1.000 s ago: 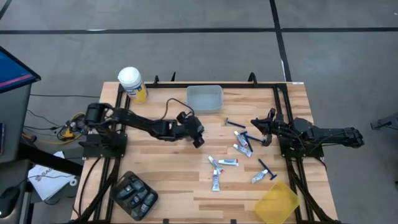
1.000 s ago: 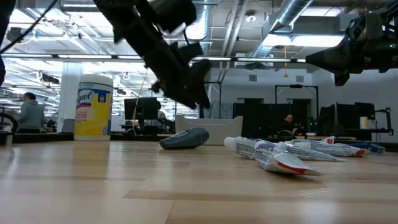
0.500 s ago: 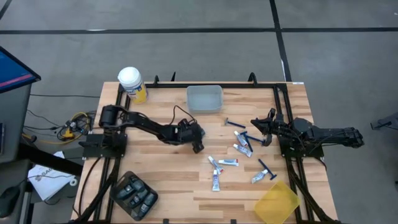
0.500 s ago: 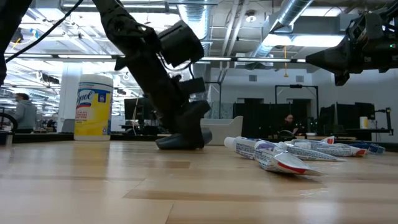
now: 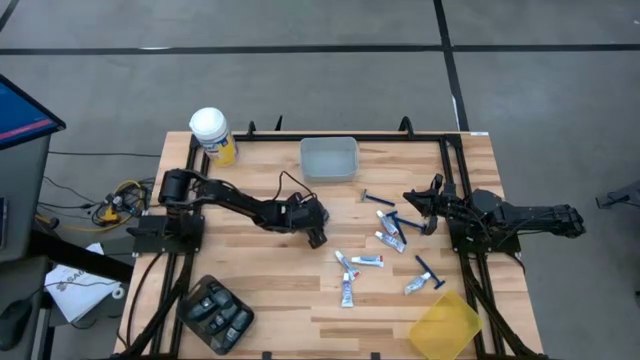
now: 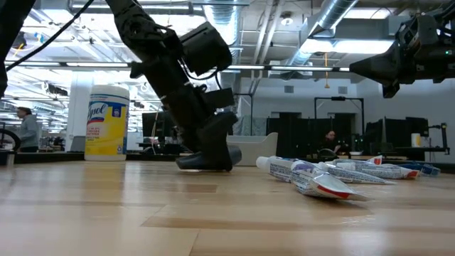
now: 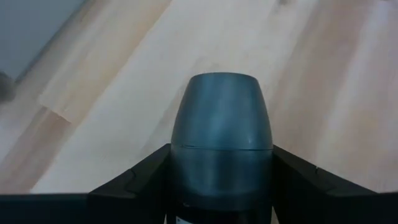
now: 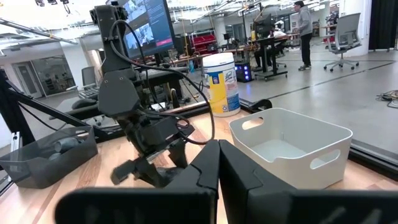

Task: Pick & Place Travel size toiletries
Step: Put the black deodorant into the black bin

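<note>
Left end effector (image 5: pixel 316 236) clamped on dark grey pod (image 7: pixel 221 134) at surface (image 5: pixel 280 290); right end effector (image 5: pixel 428 210) fingers together, idle.

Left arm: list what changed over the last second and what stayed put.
The left gripper came down from above the table onto the dark grey pod, and its fingers now sit either side of it on the wood. The pod has not been lifted. The right gripper, the tubes and the razors kept their places.
</note>
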